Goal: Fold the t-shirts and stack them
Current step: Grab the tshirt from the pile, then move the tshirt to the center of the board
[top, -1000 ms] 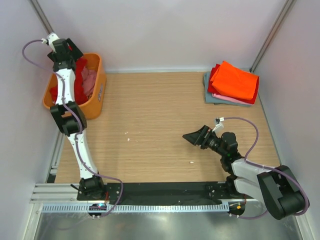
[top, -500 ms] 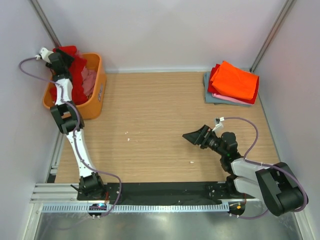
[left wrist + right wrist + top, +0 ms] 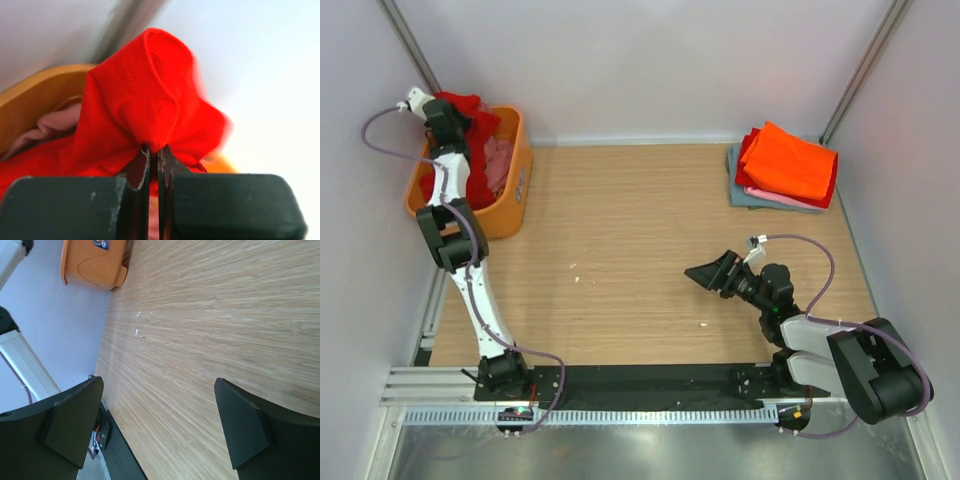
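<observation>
Centre: bare table (image 3: 640,220) between the arms, open passage | Far left corner: orange basket (image 3: 519,186), red t-shirt (image 3: 470,106) bulging above its rim (left arm (image 3: 470,285) reaches over it) | Far right corner: folded t-shirts (image 3: 786,164) stacked | Near right: right gripper (image 3: 705,272) low over table

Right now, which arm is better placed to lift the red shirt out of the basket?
Left. The left gripper is shut on the red shirt over the basket. The right gripper is open over the table, far from the basket.

The left gripper (image 3: 154,154) has clamped shut on the bright red t-shirt (image 3: 150,95), bunching it above the basket (image 3: 516,178).
</observation>
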`<state>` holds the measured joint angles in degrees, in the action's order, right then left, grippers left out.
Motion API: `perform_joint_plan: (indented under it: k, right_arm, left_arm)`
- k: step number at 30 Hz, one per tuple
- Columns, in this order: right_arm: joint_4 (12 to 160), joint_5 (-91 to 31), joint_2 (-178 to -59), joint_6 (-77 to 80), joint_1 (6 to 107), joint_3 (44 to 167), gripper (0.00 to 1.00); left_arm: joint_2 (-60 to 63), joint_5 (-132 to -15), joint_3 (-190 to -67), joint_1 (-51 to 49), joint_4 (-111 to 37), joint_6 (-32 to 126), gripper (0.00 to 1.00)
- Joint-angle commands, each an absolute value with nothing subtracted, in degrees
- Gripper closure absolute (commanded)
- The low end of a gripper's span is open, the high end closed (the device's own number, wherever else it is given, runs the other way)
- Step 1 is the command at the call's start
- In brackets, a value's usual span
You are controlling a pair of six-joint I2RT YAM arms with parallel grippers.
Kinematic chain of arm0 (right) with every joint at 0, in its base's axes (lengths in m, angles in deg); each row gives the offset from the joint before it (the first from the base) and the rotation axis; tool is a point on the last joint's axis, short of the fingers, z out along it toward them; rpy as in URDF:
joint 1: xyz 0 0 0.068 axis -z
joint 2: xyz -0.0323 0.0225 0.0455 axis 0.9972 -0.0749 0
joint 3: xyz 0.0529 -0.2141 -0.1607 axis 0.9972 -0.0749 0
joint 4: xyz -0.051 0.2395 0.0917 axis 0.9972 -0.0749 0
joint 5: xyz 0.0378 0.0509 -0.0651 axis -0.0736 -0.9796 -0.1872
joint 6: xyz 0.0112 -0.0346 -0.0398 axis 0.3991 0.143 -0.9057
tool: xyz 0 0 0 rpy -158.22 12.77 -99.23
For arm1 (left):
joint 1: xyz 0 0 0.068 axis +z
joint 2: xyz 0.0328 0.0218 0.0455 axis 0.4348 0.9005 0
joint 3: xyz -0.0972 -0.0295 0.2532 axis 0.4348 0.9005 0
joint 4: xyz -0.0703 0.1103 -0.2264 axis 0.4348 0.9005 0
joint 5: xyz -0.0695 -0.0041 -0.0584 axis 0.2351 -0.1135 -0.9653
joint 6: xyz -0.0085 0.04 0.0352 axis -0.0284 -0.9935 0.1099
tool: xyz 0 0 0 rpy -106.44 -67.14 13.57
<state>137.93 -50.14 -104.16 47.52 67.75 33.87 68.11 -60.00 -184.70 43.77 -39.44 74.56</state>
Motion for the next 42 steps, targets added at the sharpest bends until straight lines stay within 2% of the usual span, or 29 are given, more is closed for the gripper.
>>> perform_joint_plan:
  k: [1, 8, 12, 15, 21, 26, 30, 32, 33, 34, 36, 37, 38, 39, 41, 42]
  right_arm:
    - [142.15, -49.24, -103.58, 47.26, 67.25, 34.32, 0.0]
    - [142.06, -49.15, -102.96, 47.26, 66.9, 33.97, 0.0]
    - [141.97, -49.07, -102.35, 47.26, 66.89, 33.79, 0.0]
    - [141.62, -49.15, -101.82, 47.26, 66.81, 33.7, 0.0]
    - [141.27, -47.84, -97.17, 47.52, 66.72, 31.77, 0.0]
    - [136.35, -44.85, -89.18, 46.91, 66.63, 30.1, 0.0]
    - [131.0, -41.6, -79.28, 46.9, 66.72, 28.34, 0.01]
    - [121.1, -38.01, -73.55, 46.03, 66.72, 29.21, 0.0]
    - [114.26, -35.38, -66.12, 45.16, 66.63, 32.61, 0.0]
    - [97.4, -29.0, -62.57, 43.67, 66.72, 35.43, 0.0]
    - [78.43, -16.35, -55.45, 39.01, 66.72, 47.02, 0.0]
    - [64.59, -5.06, -50.54, 38.3, 66.72, 51.15, 0.0]
    - [55.05, -0.94, -48.32, 36.64, 66.72, 59.46, 0.0]
    - [51.91, 2.84, -48.3, 36.88, 66.63, 63.37, 0.0]
    - [49.44, 4.98, -48.38, 35.84, 66.72, 71.56, 0.0]
    - [48.12, 5.42, -49.69, 35.92, 66.81, 74.19, 0.0]
  left_arm:
    - [50.92, -57.55, -181.74, 39.67, -44.86, 69.74, 1.0]
    - [34.21, -54.38, -176.0, 31.93, -42.76, 65.17, 1.0]
    - [30.07, -58.5, -181.88, 27.9, -37.13, 65.07, 1.0]
    - [28.93, -61.14, -191.53, 24.47, -30.54, 64.8, 1.0]
    - [25.68, -79.75, -198.58, 23.58, -31.13, 73.32, 1.0]
    - [19.79, -90.39, -190.78, 21.3, -40.96, 78.67, 0.96]
    - [21.8, -97.0, -192.25, 12.54, -40.12, 82.83, 0.97]
    - [23.12, -96.31, -193.49, 7.09, -31.27, 78.72, 0.91]
    - [23.38, -95.08, -192.36, 5.66, -28.1, 77.65, 0.89]
    - [23.12, -92.98, -190.35, 4.43, -25.37, 76.85, 0.86]
    - [21.63, -90.16, -180.82, 0.91, -19.56, 75.45, 0.74]
    - [21.19, -86.23, -177.53, -0.49, -15.02, 74.48, 0.61]
    - [21.54, -84.02, -172.02, -3.99, -12.45, 72.3, 0.56]
    - [22.58, -82.08, -170.66, -6.2, -9.46, 70.8, 0.45]
    - [30.8, -82.15, -172.3, -12.85, 4.58, 65.97, 0.14]
    - [34.16, -79.89, -176.92, -15.16, 10.37, 61.77, 0.0]
